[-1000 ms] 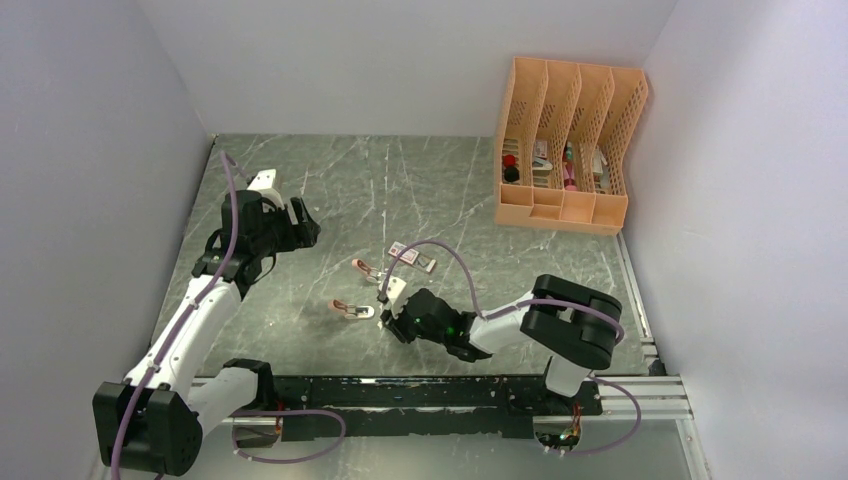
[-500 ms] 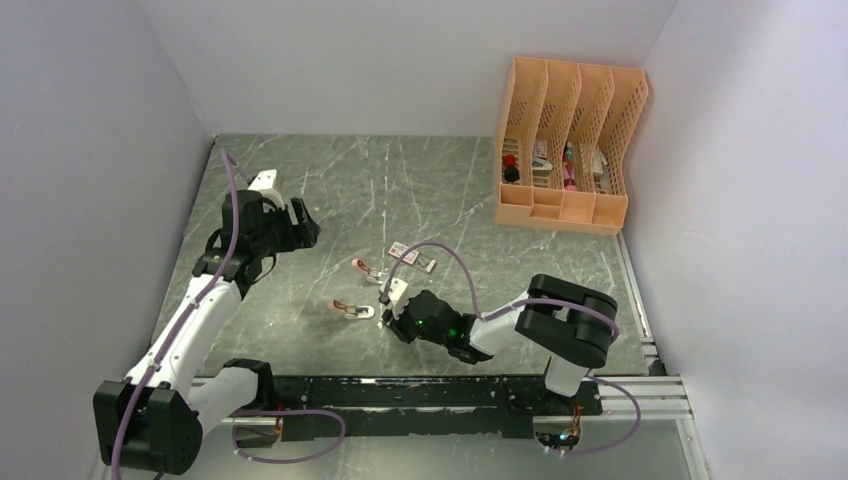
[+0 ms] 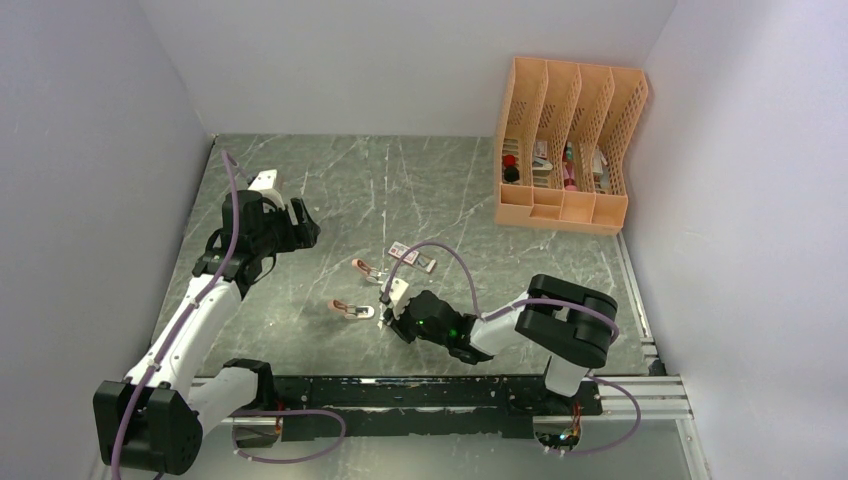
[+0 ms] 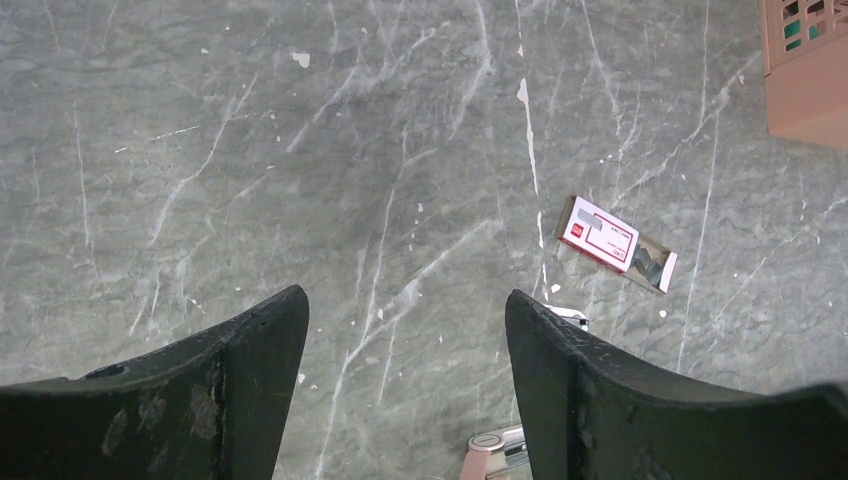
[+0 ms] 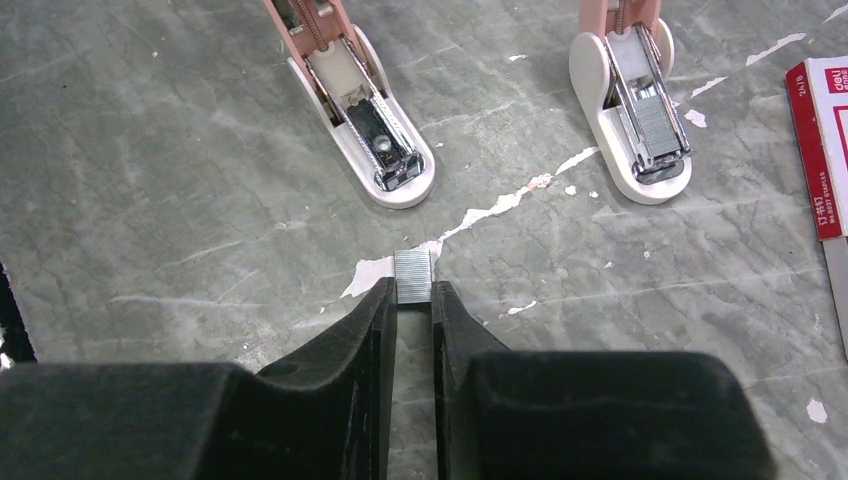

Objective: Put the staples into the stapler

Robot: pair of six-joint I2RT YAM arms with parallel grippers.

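Observation:
My right gripper [image 5: 412,292] is shut on a short silvery staple strip [image 5: 412,276], held just above the table. Two salmon-pink mini staplers lie open ahead of it: the left stapler [image 5: 362,125] shows an empty channel, the right stapler [image 5: 636,110] has staples in its channel. In the top view they show as a near stapler [image 3: 351,309] and a far one [image 3: 368,269], with my right gripper [image 3: 392,318] beside them. The red-and-white staple box [image 3: 412,257] lies behind, its grey tray pulled out [image 4: 612,243]. My left gripper [image 4: 405,310] is open and empty, raised at the left [image 3: 300,225].
A salmon-pink mesh file organizer [image 3: 567,145] with small items in its slots stands at the back right. White walls close in the table on three sides. A metal rail [image 3: 440,392] runs along the near edge.
My right gripper stayed in place with the strip in it. The left arm has not moved.

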